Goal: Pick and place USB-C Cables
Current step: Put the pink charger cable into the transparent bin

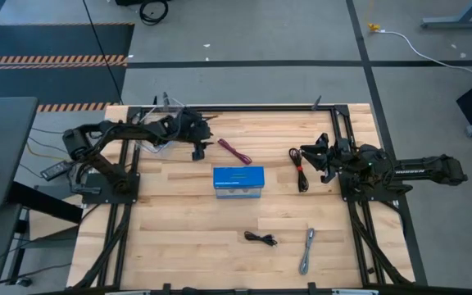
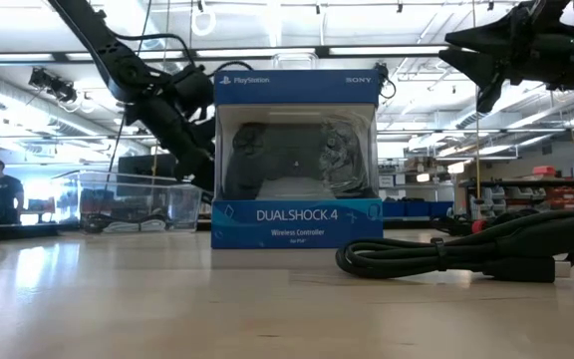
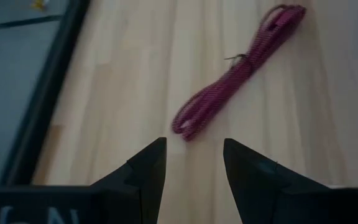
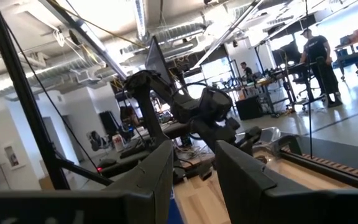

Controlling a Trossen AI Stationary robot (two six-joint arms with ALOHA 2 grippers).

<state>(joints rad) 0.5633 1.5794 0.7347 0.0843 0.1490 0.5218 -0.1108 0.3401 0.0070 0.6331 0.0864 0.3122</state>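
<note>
A: Maroon cable (image 1: 234, 152) first. Where does it lie?

B: On the wooden surface (image 1: 179, 221), at about eleven o'clock from the blue box (image 1: 238, 181), bundled and slanting. The left tool (image 1: 197, 152) hangs just beside it, at its nine o'clock, fingers (image 3: 148, 168) parted, gripping nothing.

A: The other cables?

B: A black cable (image 1: 300, 172) at the box's two o'clock, close under the right tool (image 1: 311, 157), whose fingers (image 4: 160, 168) are also apart and empty. A small black cable (image 1: 260, 238) at five o'clock, and a grey cable (image 1: 306, 250) further out the same way.

A: Anything else?

B: A clear tub (image 1: 156, 131) under the left arm, at the surface's ten o'clock corner.
</note>
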